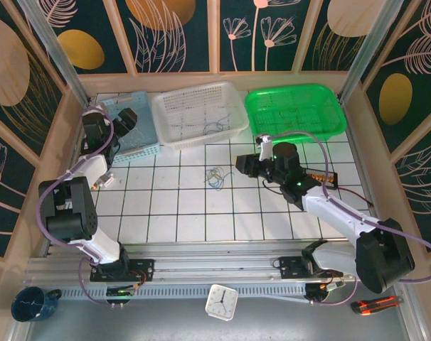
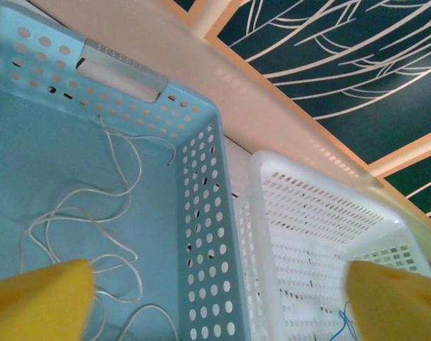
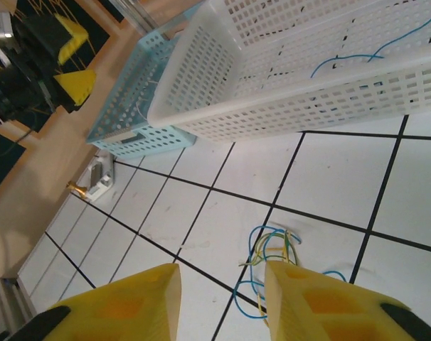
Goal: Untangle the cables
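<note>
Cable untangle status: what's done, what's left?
Done: a white wire lies in the blue basket, a blue wire in the white basket. In hand: nothing; left fingers stand open over the blue basket, right fingers apart and empty beside the clump. Left: that clump of blue and yellowish wires on the tiles, not yet separated.

the left pincer (image 1: pixel 125 121) is held wide open left of the white basket (image 1: pixel 190 140); the right pincer (image 1: pixel 245 165) is held part-open on its near side.

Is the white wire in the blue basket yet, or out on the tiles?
In: the white wire lies loose on the blue basket's floor.
</note>
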`<control>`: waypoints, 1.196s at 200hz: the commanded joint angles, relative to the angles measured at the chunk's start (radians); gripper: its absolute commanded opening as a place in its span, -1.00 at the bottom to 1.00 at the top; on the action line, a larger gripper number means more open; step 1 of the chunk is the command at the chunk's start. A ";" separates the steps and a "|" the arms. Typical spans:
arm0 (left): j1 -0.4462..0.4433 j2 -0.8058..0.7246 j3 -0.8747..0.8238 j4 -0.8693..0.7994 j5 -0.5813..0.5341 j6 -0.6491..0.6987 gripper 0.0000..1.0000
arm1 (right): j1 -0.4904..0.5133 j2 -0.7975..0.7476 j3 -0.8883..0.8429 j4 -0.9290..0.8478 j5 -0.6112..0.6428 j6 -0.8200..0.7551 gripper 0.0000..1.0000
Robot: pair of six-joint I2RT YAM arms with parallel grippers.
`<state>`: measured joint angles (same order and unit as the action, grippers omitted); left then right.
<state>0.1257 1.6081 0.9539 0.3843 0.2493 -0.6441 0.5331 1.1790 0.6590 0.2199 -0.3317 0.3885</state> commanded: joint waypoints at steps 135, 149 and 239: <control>-0.240 -0.383 -0.329 0.118 0.212 -0.216 0.98 | 0.065 0.336 0.189 -0.105 0.081 -0.198 0.03; -0.286 -0.404 -0.396 0.164 0.190 -0.246 0.98 | 0.073 0.382 0.211 -0.112 0.075 -0.207 0.04; -0.325 -0.393 -0.480 0.214 0.187 -0.285 0.98 | 0.088 0.540 0.279 -0.112 0.076 -0.231 -0.03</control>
<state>-0.1974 1.2179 0.4587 0.5426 0.4339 -0.9077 0.6136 1.6878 0.9009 0.1139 -0.2619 0.1856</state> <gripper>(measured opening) 0.988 0.489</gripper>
